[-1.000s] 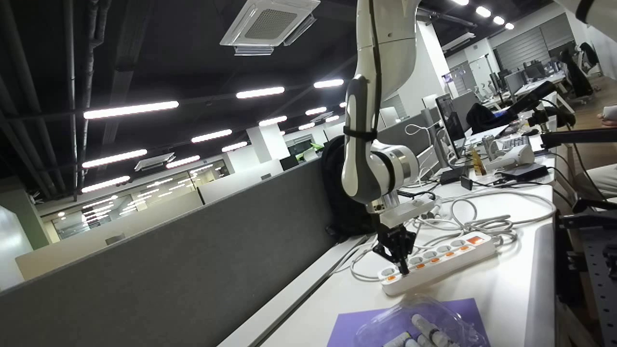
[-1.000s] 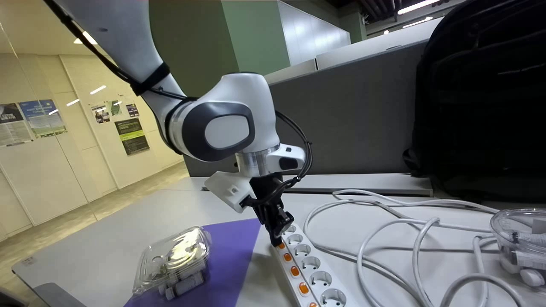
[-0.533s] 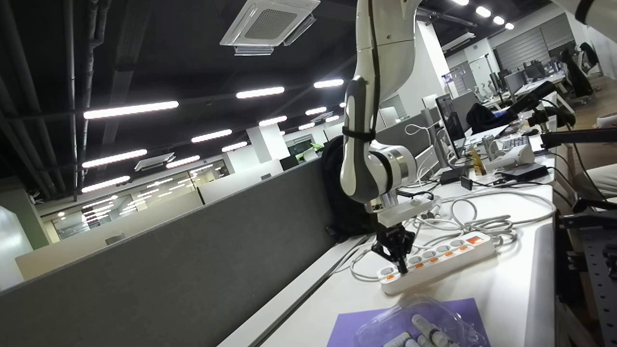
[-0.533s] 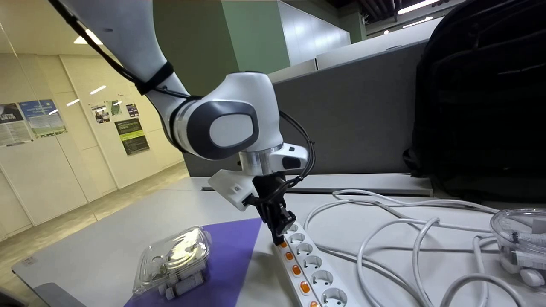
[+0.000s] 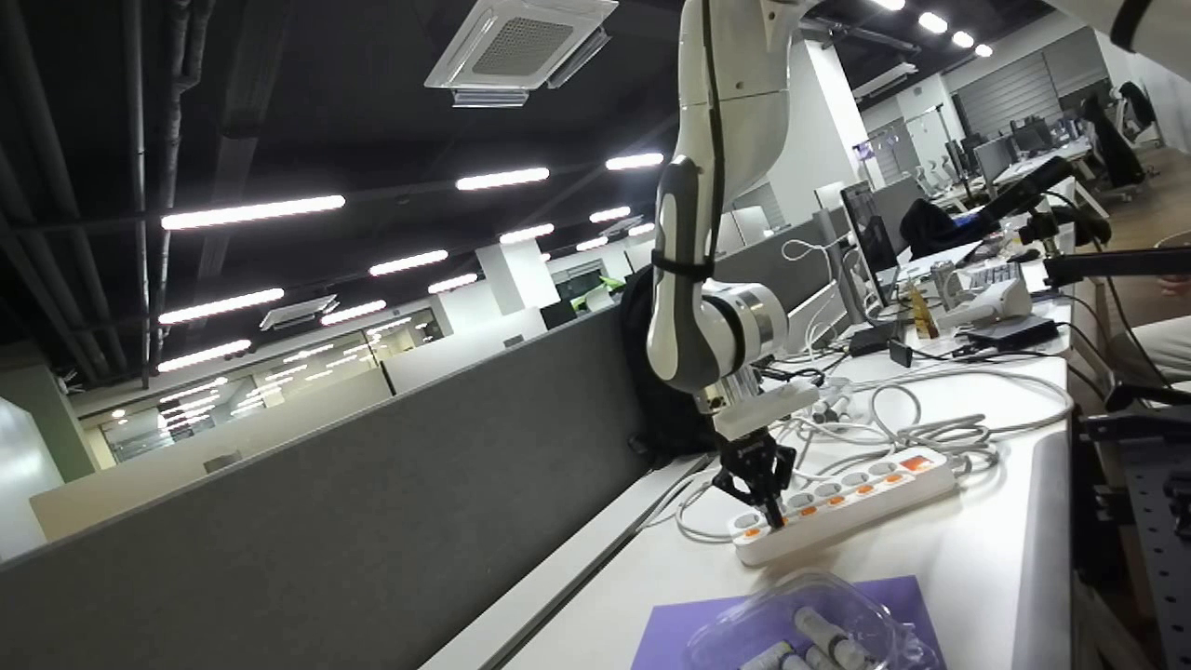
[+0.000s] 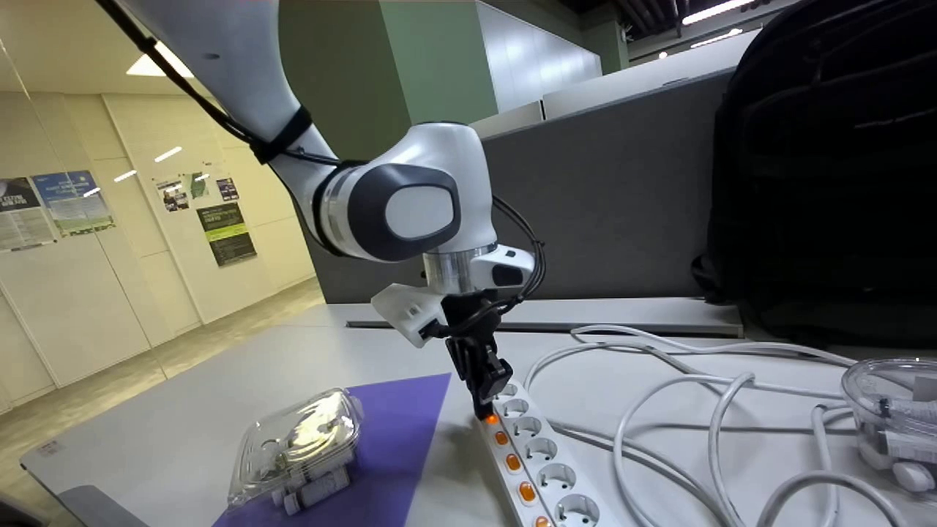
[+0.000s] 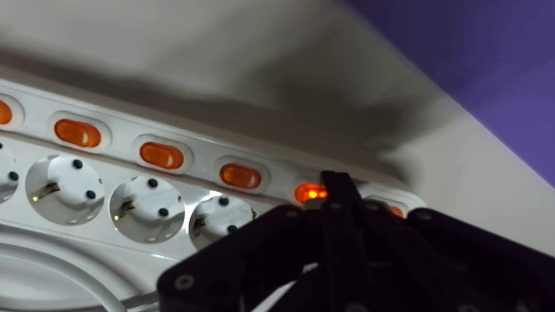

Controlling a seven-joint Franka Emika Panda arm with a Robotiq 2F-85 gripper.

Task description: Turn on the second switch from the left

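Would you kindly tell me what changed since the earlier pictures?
In an exterior view, the arm and gripper shifted right, and the nearby end of the power strip slid slightly away from the purple sheet. Nothing was grasped or released. The sheet and clear container on it stayed put.

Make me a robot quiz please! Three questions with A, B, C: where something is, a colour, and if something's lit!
1. Where are the fingers?
A. Inside the backpack
B. At the power strip
C. Inside a container

2. What colour is the flat sheet?
A. Purple
B. Green
C. Yellow

3. How is the switch by the fingers, second from the strip's end?
A. Dark
B. Missing
C. Glowing

1 B: both exterior views show them at the strip.
2 A: all three views show it purple.
3 C: the wrist view shows it shining.
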